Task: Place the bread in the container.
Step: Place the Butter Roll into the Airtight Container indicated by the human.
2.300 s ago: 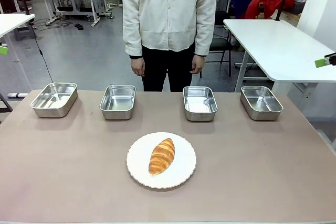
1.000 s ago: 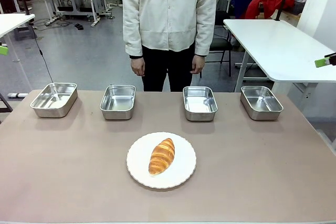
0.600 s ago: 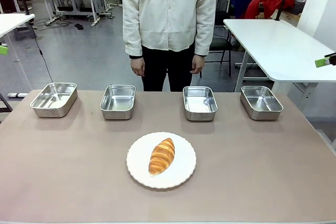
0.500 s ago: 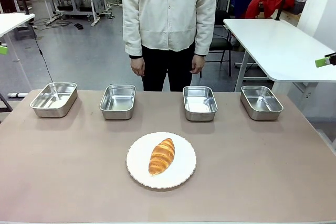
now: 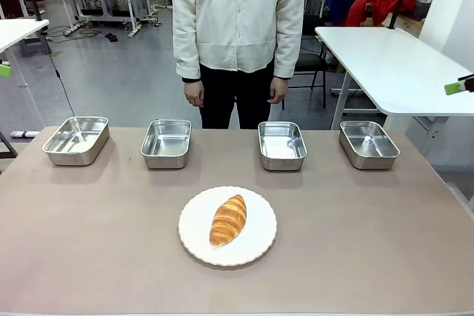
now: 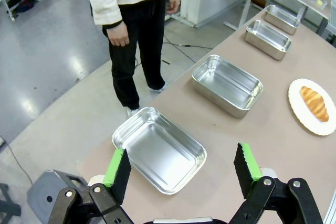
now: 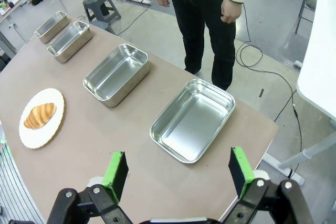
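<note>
bread (image 5: 228,220) flat on white plate (image 5: 194,238), mid-table (image 5: 89,242), on the near side of the pan row. long axis on the 1-to-7 o'clock line in the front view: far tip toward 1 o'clock, near tip toward 7 o'clock, ridges crossing that axis. just left of the plate's middle, inside the rim, touching only the plate. four steel pans in a row along the far edge, all alike, upright, well apart from the plate: left-end pan (image 5: 76,140), second pan (image 5: 166,143), third pan (image 5: 282,145), right-end pan (image 5: 369,144). plate at 6 o'clock of the gap between second and third pan. person (image 5: 238,20) standing at 12 o'clock beyond the table, arms down, hands (image 5: 195,94) by the thighs, off the table. left gripper (image 6: 181,163), from its own wrist: green-padded fingers (image 6: 118,167) spread wide, clamped on nothing, high above the left-end pan; bread there at 2 o'clock, well apart, slanting roughly 10 to 4 o'clock in that rolled view. right gripper (image 7: 178,170) likewise: jaws wide apart, gripping nothing, above the table edge with the right-end pan at 12 o'clock; bread there near 10 o'clock, well apart, long axis about 2 to 8 o'clock.
</note>
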{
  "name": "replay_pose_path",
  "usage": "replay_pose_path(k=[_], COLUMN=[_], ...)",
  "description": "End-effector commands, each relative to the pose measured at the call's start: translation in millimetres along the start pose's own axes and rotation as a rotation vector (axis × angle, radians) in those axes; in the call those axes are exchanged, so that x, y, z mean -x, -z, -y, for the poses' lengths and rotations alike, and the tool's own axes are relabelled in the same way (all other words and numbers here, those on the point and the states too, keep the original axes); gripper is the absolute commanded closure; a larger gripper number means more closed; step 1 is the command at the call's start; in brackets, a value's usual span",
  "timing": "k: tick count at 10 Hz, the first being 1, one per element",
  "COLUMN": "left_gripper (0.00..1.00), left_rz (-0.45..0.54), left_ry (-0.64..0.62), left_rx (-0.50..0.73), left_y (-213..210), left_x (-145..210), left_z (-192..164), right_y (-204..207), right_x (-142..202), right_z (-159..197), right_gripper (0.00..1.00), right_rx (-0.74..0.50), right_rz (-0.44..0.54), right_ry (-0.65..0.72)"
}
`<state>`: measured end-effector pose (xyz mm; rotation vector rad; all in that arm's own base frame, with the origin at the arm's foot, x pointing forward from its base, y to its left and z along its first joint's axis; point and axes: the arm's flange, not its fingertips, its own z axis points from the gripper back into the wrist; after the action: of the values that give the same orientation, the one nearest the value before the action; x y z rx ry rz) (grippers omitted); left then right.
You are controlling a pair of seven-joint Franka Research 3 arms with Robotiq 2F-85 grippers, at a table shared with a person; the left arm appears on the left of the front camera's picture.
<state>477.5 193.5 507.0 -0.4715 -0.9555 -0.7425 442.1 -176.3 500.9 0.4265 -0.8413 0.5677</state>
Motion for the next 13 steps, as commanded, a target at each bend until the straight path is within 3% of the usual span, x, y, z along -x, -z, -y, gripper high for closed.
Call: replay_pose_path(k=[1, 13], left_gripper=[0.00, 0.00], left_rz=[0.012, 0.012], left_ry=[0.007, 0.007], left_rx=[0.000, 0.000], left_y=[-1.2, -1.2], left_x=[-1.4, -1.4], left_z=[0.7, 0.7], right_y=[1.4, 1.4], right_x=[-0.5, -0.5], right_z=[0.2, 0.2], right_gripper=[0.00, 0.00], right_rx=[-0.004, -0.004], right_rz=[0.007, 0.007], right_ry=[0.000, 0.000])
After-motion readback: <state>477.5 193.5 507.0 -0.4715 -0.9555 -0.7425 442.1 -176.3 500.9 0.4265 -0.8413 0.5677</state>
